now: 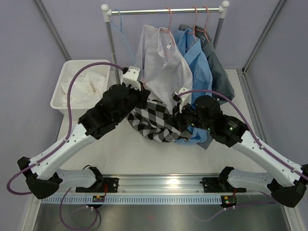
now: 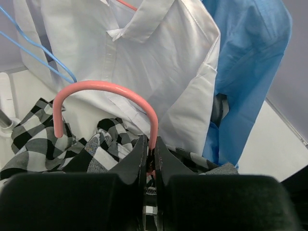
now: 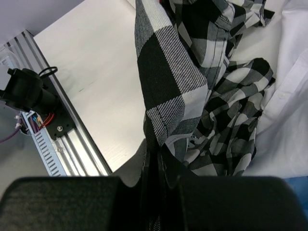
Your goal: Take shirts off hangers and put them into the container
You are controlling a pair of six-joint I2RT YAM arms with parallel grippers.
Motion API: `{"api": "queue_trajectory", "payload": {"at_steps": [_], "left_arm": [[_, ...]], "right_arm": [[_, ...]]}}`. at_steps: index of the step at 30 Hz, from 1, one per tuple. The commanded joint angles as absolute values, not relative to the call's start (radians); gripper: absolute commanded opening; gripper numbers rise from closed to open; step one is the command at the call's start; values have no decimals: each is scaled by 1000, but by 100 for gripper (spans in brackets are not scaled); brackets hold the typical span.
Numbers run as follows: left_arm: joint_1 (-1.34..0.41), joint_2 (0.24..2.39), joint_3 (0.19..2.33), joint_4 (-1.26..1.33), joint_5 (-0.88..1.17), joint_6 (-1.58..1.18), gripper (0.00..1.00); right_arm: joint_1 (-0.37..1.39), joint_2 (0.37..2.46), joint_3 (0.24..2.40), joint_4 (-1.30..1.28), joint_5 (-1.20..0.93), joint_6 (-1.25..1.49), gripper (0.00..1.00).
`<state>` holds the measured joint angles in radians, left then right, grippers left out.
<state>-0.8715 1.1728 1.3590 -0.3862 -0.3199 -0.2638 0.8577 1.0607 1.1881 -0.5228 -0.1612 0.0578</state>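
While one shirt (image 1: 89,86) lies in the container (image 1: 58,85), left of the left tool (image 2: 150,154), three shirts (image 1: 156,62) hang behind; the check shirt (image 1: 154,122) sags between the tools, right tool (image 3: 155,159) pinching its cloth, left tool clamped on its pink hanger (image 2: 110,86).

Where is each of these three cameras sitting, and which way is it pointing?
Top view: above and behind the arms, looking down on table, rail and container; both arms show.
Left wrist: on the left arm, looking along the left tool, shut on a pink hanger, toward the white shirt.
Right wrist: on the right arm, looking along the right tool, shut on the check shirt, down at the table.
Shared: the check shirt shows in all three.
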Motion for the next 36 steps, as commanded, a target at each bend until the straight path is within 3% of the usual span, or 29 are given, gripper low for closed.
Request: {"api": "queue_trajectory", "payload": {"at_steps": [1,3,5,6,7,11,15,23,36], "left_arm": [[-873,1140,1350,-278,-359,-242,0],[-873,1123,1315,-221,-356,-206,0],[-871,1082,1231,-133,-357,-123,0],[-871,1045,1163,-99,-362,-94,0],[-871,1026,1134,-71,-368,-62,0],[-855,960,1060,-35,-365,63,0],[-793,917,1026,-57,-282,97,0],[-781,884,1015,-87,-118,146,0],[-781,854,1037,-153,-48,167,0]], "right_arm": [[870,1042,1186,-457,-204,69,0],[871,1039,1184,-460,-209,71,0],[870,1040,1186,-478,-227,63,8],[870,1040,1190,-486,-253,58,16],[871,1040,1190,-495,-267,54,36],[871,1058,1213,-558,-308,20,62],[871,1060,1252,-577,-345,6,68],[870,1183,1374,-591,-436,-124,70],[815,1429,1592,-719,-721,-334,74]]}}
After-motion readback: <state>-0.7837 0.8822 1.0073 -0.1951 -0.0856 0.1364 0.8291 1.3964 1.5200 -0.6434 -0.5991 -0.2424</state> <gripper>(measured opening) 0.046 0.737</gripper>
